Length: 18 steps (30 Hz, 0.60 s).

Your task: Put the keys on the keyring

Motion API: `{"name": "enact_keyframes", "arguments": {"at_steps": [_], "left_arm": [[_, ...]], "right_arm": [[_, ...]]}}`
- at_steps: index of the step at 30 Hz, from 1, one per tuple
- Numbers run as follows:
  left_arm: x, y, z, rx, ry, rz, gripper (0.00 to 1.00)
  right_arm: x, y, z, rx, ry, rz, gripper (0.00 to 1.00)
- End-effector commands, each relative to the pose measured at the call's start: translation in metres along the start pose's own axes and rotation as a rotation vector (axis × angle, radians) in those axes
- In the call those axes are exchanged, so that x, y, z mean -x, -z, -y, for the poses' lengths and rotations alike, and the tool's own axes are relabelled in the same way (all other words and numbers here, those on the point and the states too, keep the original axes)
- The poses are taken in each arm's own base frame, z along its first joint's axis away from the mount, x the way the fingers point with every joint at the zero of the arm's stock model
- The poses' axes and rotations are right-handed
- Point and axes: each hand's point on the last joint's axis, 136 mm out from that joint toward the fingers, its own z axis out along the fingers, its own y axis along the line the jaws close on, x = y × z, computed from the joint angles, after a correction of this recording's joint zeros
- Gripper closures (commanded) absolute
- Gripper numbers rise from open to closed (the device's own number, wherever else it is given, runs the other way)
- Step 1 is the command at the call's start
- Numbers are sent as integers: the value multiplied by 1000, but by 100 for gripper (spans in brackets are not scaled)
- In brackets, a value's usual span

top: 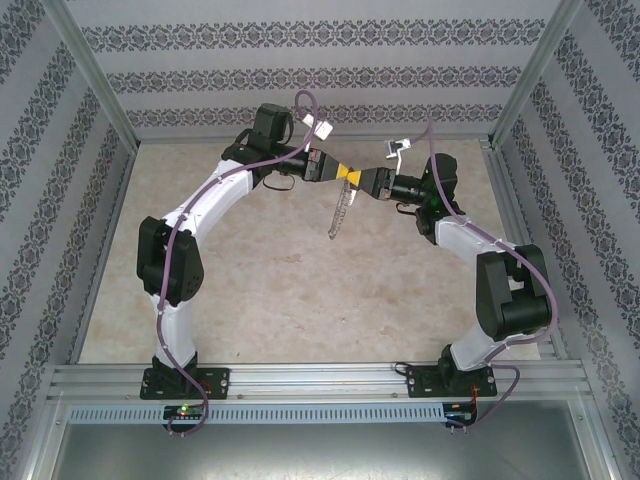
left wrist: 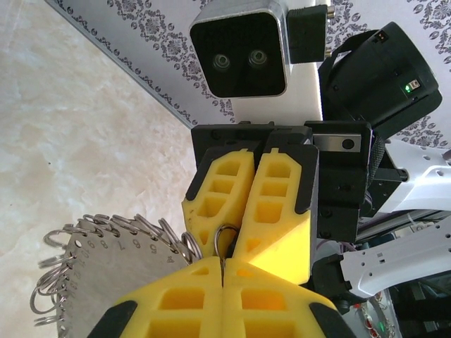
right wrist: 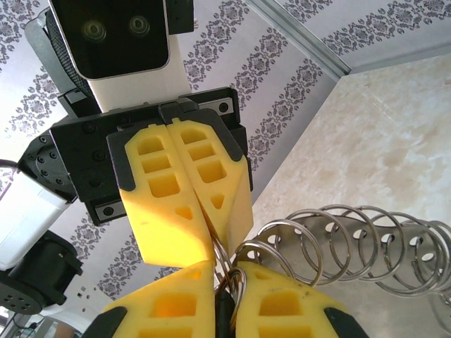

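Observation:
The keyring [left wrist: 106, 271] [top: 338, 215] is a flat silvery disc with numbers and several split rings along its rim. It hangs below the two grippers, its rings showing in the right wrist view [right wrist: 366, 236]. My left gripper [left wrist: 223, 271] is shut on a thin wire ring at its edge. My right gripper [right wrist: 225, 282] meets it tip to tip, shut on a black piece, the key [right wrist: 224, 313], with a ring caught beside it. The key's blade is hidden. From above, the left gripper [top: 342, 172] and right gripper [top: 360, 178] touch in mid-air over the far table.
The beige table [top: 280, 290] lies under the arms, bounded by patterned walls [top: 300, 75] at the back and sides. An aluminium rail [top: 320, 380] runs along the near edge by the arm bases.

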Motion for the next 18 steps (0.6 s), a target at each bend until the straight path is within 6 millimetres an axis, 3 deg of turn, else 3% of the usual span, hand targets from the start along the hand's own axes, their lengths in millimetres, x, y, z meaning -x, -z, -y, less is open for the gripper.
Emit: {"name": "enact_keyframes", "arguments": {"at_steps": [1,6,8,10,18], "left_arm": [[1,-11,15,-70,-58,3,100],[6,-8,20,-57,-78,38,100],[10,-7,20,-42,-77,61,100],[15,-4,22,-32,-85,89,100],[25,3,25,-19,-86,151,100]], "right_arm": [[2,-2,-17,42,83,-10,100],[4,0,-13,32,75,0,99],[4,2,-11,29,68,6,78],[3,5,-9,21,64,12,70],[-11,20,-7,-7,53,32,66]]}}
